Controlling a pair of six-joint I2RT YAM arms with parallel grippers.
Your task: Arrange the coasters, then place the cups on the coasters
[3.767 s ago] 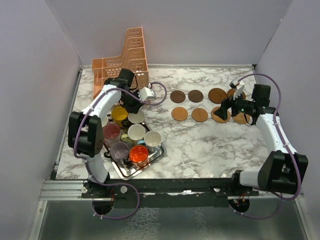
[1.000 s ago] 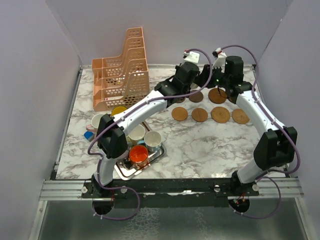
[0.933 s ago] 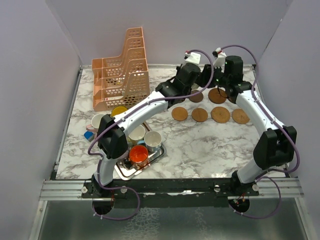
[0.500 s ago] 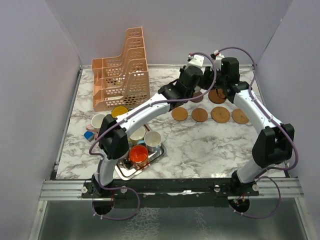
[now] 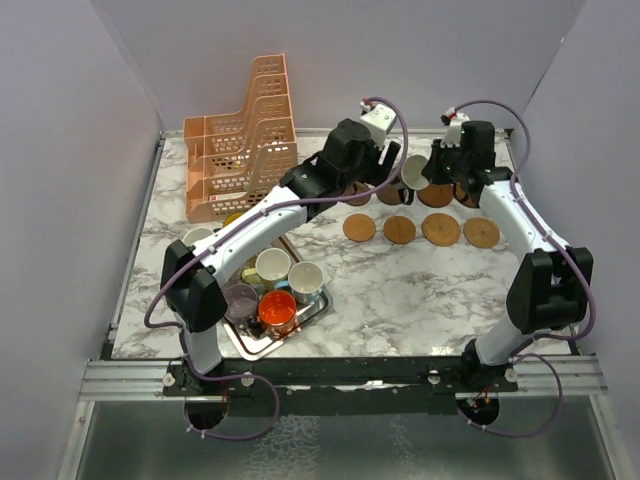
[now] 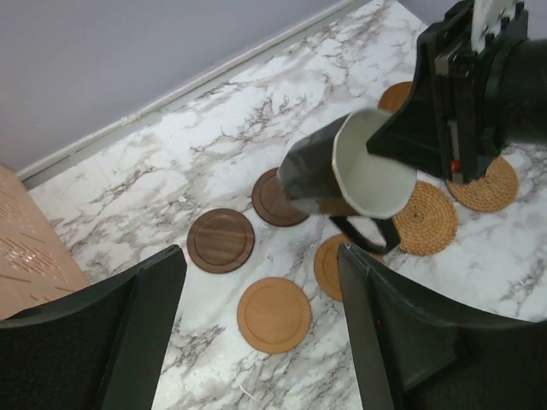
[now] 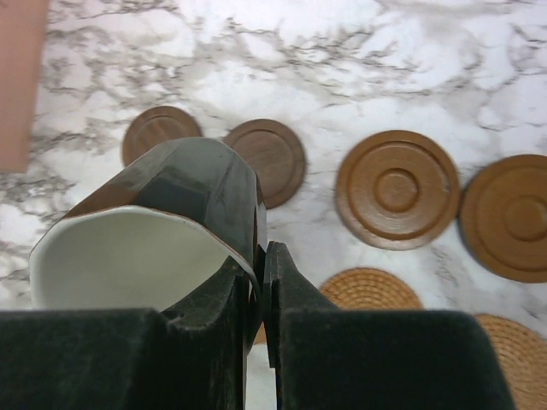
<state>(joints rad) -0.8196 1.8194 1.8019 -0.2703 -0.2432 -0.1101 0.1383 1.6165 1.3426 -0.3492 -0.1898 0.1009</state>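
The grey cup (image 5: 414, 172) hangs in the air over the back row of the coasters (image 5: 399, 230), tilted, with its mouth mostly up. Its white mouth faces up towards the camera in the top view, and in the left wrist view its handle dangles below it. The right tool (image 5: 436, 168) has it by the rim. In the right wrist view the jaws are pinched almost together with only the cup wall between them, one finger inside the mouth and one outside.

From that tool the cup lies at 9 o'clock, and its long axis slants upward, mouth end up. By my reading, the cup must be levelled before it can go down on a disc. It appears to hang nearest the second dark coaster (image 7: 272, 158), with a ringed one (image 7: 396, 188) free at 3 o'clock of that. Exactly which disc lies under it I cannot tell.

The left tool (image 5: 386, 166) sits just at 9 o'clock of the cup, apart from it, with its jaws spread wide and nothing between them. That arm stretches across the middle of the surface (image 5: 400, 290) and is the one obstacle close to the cup.

The other cups (image 5: 273, 265) stand on the silver tray (image 5: 312, 314) at 7 o'clock, and an orange rack (image 5: 245, 150) stands at 10 o'clock. Both are well apart from the coasters.
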